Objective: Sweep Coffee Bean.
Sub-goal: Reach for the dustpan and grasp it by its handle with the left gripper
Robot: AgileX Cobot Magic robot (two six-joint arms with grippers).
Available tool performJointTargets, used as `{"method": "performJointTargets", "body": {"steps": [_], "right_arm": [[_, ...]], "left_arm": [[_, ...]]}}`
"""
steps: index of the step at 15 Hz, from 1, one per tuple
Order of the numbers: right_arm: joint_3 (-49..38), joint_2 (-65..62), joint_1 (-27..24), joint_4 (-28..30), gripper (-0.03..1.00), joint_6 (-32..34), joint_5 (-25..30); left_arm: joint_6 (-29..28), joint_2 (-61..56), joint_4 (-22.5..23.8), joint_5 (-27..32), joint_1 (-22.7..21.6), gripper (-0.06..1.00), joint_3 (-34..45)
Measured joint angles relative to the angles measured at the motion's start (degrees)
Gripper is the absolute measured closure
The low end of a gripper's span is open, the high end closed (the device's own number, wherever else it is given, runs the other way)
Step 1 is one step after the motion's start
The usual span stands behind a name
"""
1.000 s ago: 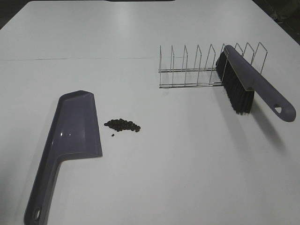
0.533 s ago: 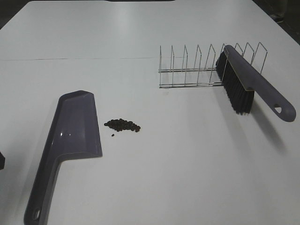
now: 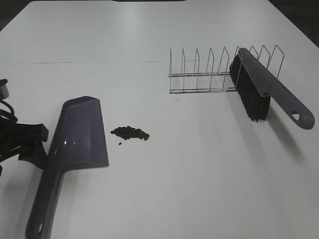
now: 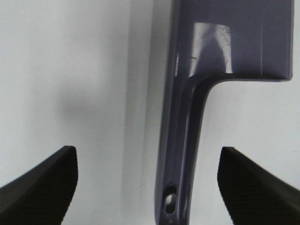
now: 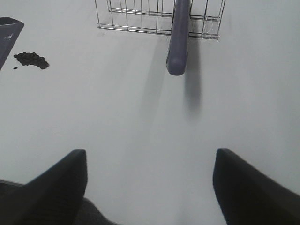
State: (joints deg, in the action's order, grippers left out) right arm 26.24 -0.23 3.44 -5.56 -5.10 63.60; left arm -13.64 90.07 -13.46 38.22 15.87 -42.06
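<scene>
Entry: sweep coffee beans, before any contact.

**Position.** The coffee beans (image 3: 130, 133) lie in one small, tight heap on the tabletop (image 3: 199, 179). The heap is just beside the long open edge of the dustpan (image 3: 79, 132), and one bean sits apart on the near side. The brush (image 3: 264, 87) is well apart from them, leaning in the wire rack (image 3: 199, 74) with its handle jutting out free.

**Fingers.**
- The left fingers (image 4: 47, 180) are spread wide and hold nothing. In the wrist view they straddle the dustpan handle (image 4: 180, 154); height above it cannot be told.
- The right fingers (image 5: 56, 183) are also wide apart and empty. They face the free end of the brush handle (image 5: 178, 42), with bare tabletop between.

**Handling, my judgement.**
- The beans look hard, light and roundish, so they should roll and scatter at a sharp knock. They are too small to pinch and are best pushed in short, gentle strokes toward the pan.
- The dustpan looks like stiff, glossy plastic (likely slick and light). I would grip it mid-handle, across the narrow width, and press its lip flat so beans cannot slip under.
- The brush should be taken on the free handle, clear of the rack wires. The bristles are soft and will flex.

**Risk.** The pan may skid when the brush pushes against it.
</scene>
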Motion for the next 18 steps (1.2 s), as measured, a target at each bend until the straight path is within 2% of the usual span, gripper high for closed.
{"method": "performJointTargets", "body": {"steps": [9, 15, 17, 18], "right_arm": [[0.0, 0.0, 0.0, 0.0, 0.31, 0.0, 0.0], [0.0, 0.0, 0.0, 0.0, 0.31, 0.0, 0.0], [0.0, 0.0, 0.0, 0.0, 0.31, 0.0, 0.0], [0.0, 0.0, 0.0, 0.0, 0.31, 0.0, 0.0]], "left_arm": [[-2.46, 16.33, 0.06, -0.17, 7.96, 0.2, -7.33], [-2.69, 18.62, 1.03, -1.26, 8.25, 0.21, -7.91], [-2.69, 18.74, 1.49, -1.26, 8.25, 0.31, -7.91], [-2.69, 18.85, 1.6, -1.32, 8.25, 0.42, -7.91]]}}
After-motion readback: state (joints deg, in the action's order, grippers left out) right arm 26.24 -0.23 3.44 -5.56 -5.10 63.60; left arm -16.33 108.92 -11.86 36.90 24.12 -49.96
